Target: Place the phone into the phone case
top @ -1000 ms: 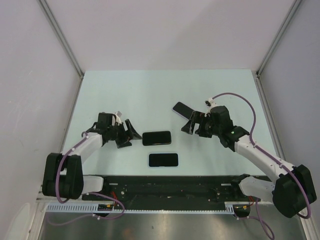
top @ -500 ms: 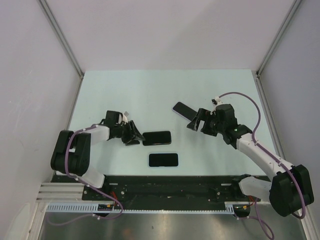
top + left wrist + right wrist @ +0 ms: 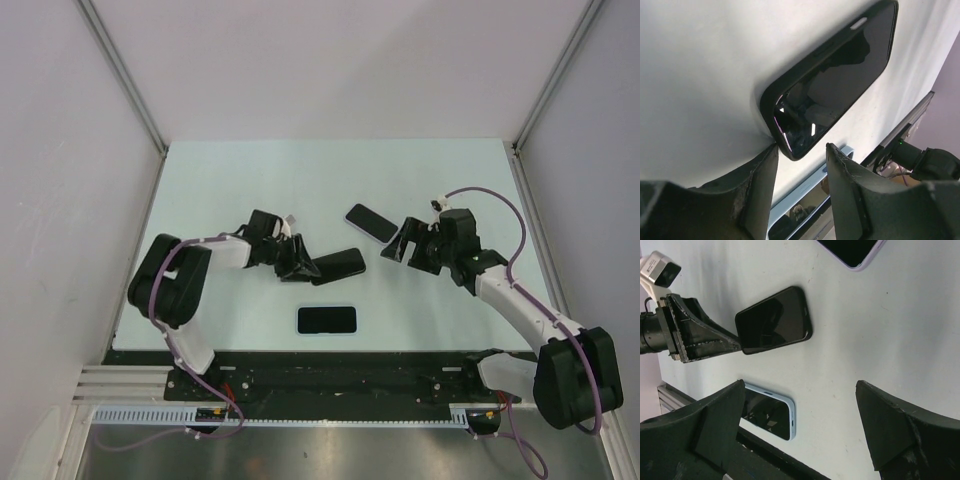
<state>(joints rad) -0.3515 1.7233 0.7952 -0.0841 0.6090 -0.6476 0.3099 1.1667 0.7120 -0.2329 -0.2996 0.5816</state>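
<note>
A black phone (image 3: 338, 264) lies tilted at mid-table; it also shows in the left wrist view (image 3: 835, 85) and the right wrist view (image 3: 774, 320). A light-blue-rimmed phone or case (image 3: 326, 320) lies flat near the front edge, also seen in the left wrist view (image 3: 805, 205) and the right wrist view (image 3: 767, 411). A lavender-rimmed one (image 3: 371, 222) lies farther back. My left gripper (image 3: 300, 266) (image 3: 802, 165) is partly closed, low on the table, its fingertips at the black phone's left end. My right gripper (image 3: 400, 246) (image 3: 800, 390) is open and empty, above the table right of the black phone.
The lavender-rimmed item (image 3: 852, 252) lies just left of my right gripper. The black base rail (image 3: 340, 375) runs along the table's near edge, close to the light-blue-rimmed item. Grey walls stand around the table on three sides.
My left gripper moved right, and the black phone shifted right and turned, its right end now farther back. My right gripper drew slightly right. The other two items have not moved.
</note>
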